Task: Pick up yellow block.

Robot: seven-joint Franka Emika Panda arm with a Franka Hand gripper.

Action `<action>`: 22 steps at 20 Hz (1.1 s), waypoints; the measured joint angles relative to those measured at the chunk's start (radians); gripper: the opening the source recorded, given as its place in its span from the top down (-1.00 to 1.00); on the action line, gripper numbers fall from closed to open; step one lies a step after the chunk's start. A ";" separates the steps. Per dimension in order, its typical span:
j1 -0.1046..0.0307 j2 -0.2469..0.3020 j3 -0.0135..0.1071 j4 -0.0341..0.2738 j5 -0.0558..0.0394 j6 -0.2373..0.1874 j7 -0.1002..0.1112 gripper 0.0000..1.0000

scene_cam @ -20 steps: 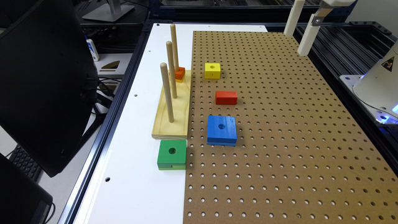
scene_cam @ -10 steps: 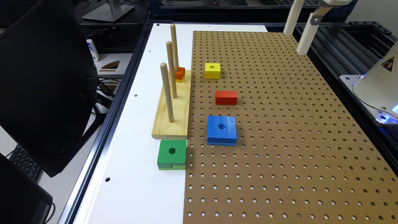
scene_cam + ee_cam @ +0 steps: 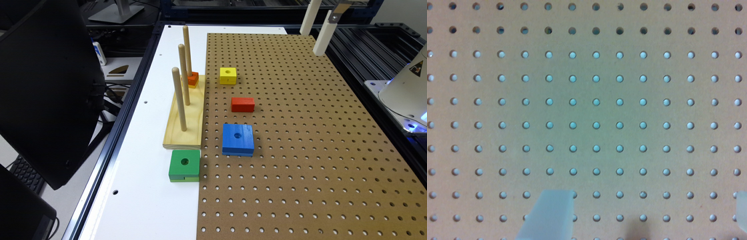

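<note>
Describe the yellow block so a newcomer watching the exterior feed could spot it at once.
Find the wooden peg base on the white strip beside the brown pegboard. Just past its far end, on the pegboard, sits the yellow block. It is bright yellow with a centre hole, smaller than the blue block; the red block shows no hole.

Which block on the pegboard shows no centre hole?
The red block. The yellow block and blue block each show a round hole on top.
</note>
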 joint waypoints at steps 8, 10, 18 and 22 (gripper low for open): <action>-0.043 0.102 0.000 0.077 -0.0037 0.027 -0.028 -1.00; -0.058 0.135 0.000 0.103 -0.0037 0.028 -0.042 -1.00; -0.073 0.197 0.000 0.157 -0.0041 0.028 -0.054 -1.00; -0.073 0.200 0.000 0.157 -0.0041 0.028 -0.054 -1.00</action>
